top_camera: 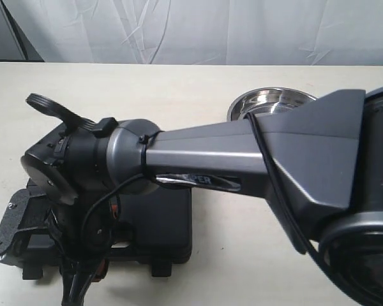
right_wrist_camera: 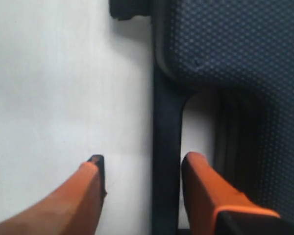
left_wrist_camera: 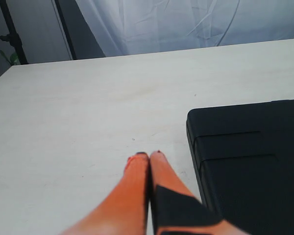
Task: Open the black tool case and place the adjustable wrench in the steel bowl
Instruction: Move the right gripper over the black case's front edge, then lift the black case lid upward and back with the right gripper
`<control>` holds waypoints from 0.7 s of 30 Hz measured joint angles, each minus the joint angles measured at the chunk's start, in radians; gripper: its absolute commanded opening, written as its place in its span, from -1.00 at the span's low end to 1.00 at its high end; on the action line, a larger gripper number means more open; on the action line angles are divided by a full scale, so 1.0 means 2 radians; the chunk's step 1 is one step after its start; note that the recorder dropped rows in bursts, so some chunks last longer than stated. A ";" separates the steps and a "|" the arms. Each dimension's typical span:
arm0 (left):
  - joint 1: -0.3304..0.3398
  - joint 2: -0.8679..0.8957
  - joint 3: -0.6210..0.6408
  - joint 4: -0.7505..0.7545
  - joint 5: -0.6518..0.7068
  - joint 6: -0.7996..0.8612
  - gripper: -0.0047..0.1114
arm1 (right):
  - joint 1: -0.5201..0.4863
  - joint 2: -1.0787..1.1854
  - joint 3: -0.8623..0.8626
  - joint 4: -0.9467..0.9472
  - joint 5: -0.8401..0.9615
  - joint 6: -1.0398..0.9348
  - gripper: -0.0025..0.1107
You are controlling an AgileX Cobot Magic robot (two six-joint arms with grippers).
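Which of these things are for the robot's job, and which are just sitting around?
For the job: case, shut; bowl; right gripper, open astride the case's handle; left gripper, shut, beside the case. No wrench in sight.
Just there: table; curtain.

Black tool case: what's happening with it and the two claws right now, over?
Left gripper shut, beside the black tool case. Right gripper open, astride its handle. Case closed, adjustable wrench not in view. Nothing seen in the way.
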 measured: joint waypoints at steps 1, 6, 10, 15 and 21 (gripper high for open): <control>0.000 0.000 0.000 0.000 0.000 0.000 -0.92 | 0.000 0.000 0.000 0.000 0.002 0.000 -0.12; 0.000 0.000 0.000 0.000 0.000 0.000 -0.92 | 0.000 0.000 0.000 -0.006 0.008 0.000 -0.80; 0.000 0.000 0.000 0.000 0.000 0.000 -0.92 | -0.001 0.000 -0.001 -0.012 0.007 -0.001 -0.95; 0.000 0.000 0.000 0.000 0.000 0.000 -0.92 | -0.001 0.000 -0.001 -0.012 0.013 -0.001 -0.95; 0.000 0.000 0.000 0.000 0.000 0.000 -0.92 | -0.001 -0.002 -0.001 -0.012 0.020 -0.002 -0.95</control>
